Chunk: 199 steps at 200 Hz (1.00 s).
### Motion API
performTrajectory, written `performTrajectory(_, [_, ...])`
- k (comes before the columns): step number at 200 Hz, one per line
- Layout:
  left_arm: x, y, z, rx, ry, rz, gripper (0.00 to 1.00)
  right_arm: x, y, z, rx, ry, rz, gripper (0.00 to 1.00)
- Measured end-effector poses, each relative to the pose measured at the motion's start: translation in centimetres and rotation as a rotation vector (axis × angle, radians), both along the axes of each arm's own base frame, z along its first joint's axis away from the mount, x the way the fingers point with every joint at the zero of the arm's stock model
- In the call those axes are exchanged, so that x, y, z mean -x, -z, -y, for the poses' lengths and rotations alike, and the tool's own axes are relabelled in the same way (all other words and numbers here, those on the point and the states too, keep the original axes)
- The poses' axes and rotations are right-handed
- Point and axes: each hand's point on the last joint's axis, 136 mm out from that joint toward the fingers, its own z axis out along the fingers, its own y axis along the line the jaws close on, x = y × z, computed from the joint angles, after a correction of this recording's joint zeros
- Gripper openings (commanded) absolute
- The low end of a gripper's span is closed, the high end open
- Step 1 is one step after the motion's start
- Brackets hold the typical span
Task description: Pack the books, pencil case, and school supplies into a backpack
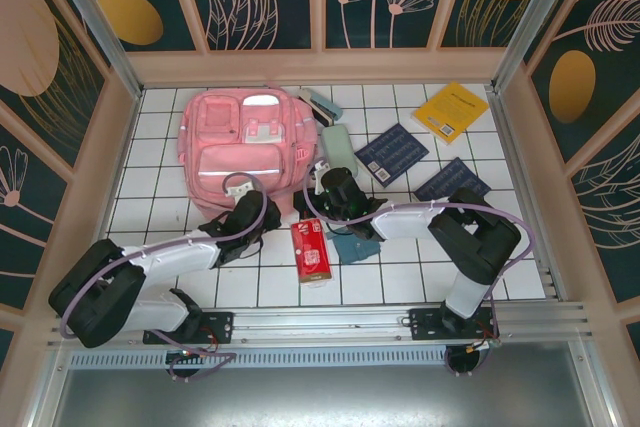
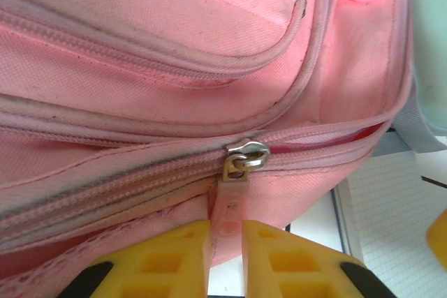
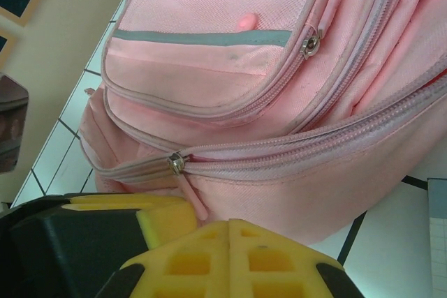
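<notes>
We see a white tiled tabletop [image 1: 400,282] crossed by dark grid lines and boxed in by pale wooden framing [image 1: 320,65]. Behind it, dark teal wall panels [image 1: 350,27] carry gold ovals and thin pink flower drawings. A grey metal rail [image 1: 330,322] runs along the near edge. The light looks soft and even, perhaps from overhead.
</notes>
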Motion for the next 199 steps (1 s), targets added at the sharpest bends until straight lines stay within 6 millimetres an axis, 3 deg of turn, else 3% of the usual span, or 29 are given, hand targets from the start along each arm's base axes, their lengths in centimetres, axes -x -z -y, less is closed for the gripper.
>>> performTrajectory(38, [0.4,-2.1,-0.6,0.041,0.0,0.071,0.28,0.2,-0.1,-0.2,-0.004,-0.006,0.003,0.06])
performTrajectory(81, [0.7,-3.1,-1.2,0.054,-0.016,0.104,0.24,0.8,1.0,-1.2,0.006,-0.045,-0.017,0.0])
performTrajectory(148, [1.8,-1.4,-2.0,0.046,-0.009,0.084,0.27,1.4,2.0,-4.8,0.019,-0.125,-0.019,0.0])
performTrajectory(199, [1.5,-1.8,-1.7,0.07,-0.005,0.102,0.29,1.1,3.2,-4.6,0.052,-0.108,-0.028,0.0])
